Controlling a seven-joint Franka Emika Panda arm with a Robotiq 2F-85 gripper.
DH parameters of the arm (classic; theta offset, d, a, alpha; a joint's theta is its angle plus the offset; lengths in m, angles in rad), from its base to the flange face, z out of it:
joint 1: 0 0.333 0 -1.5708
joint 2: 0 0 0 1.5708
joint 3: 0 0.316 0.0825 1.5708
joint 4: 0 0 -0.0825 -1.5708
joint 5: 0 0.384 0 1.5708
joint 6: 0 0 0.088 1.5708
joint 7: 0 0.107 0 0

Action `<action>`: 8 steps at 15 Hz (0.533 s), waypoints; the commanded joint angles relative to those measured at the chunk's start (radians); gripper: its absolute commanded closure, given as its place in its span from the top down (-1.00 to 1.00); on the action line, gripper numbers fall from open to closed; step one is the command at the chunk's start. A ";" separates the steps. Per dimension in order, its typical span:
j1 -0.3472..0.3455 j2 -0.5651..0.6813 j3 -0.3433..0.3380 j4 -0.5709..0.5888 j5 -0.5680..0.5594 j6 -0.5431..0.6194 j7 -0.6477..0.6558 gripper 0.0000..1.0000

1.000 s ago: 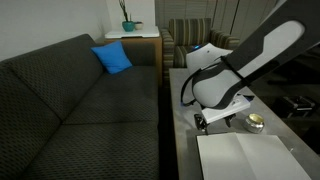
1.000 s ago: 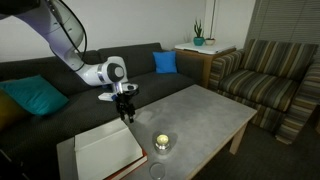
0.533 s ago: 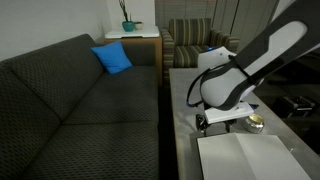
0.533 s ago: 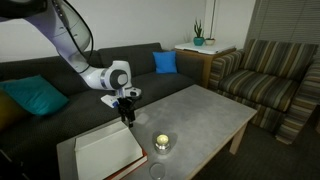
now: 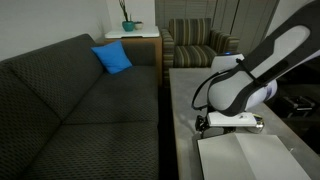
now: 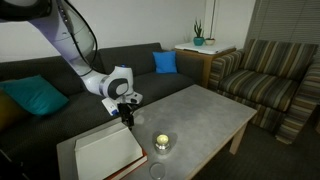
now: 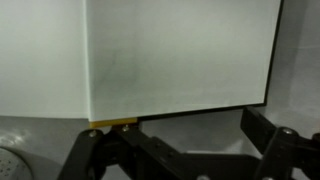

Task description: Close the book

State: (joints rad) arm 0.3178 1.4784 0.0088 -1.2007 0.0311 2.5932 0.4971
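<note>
Now, the book (image 6: 105,150): lies open and flat at the near end of the low table (image 6: 200,105), white pages up. In the wrist view a sliver of yellow cover (image 7: 112,122) peeps from under the page edge.
Gripper (image 6: 127,117): hangs low at the book's far edge, fingers (image 7: 272,140) spread wide, holding nothing.
Bearing: the page edge runs side to side just beyond the fingertips. The fold sits toward the left of the wrist view, so one page, I judge, spans the gap between them.
Tin (image 6: 160,142): small and round, just right of the book, apart from it.
Hidden: in an exterior view the gripper (image 5: 245,85) covers part of the tin. Whether the tips touch the table, I cannot tell.
</note>
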 commanded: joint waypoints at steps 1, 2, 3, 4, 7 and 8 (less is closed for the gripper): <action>-0.053 0.000 0.056 -0.025 0.048 0.047 -0.097 1.00; -0.062 0.000 0.065 -0.024 0.055 0.044 -0.116 1.00; -0.073 0.000 0.076 -0.022 0.062 0.039 -0.138 1.00; -0.085 0.000 0.087 -0.018 0.068 0.029 -0.161 1.00; -0.123 0.000 0.127 -0.011 0.078 0.001 -0.245 1.00; -0.132 0.000 0.136 -0.010 0.081 -0.010 -0.268 1.00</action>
State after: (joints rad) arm 0.2309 1.4785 0.0999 -1.2062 0.0850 2.6058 0.3252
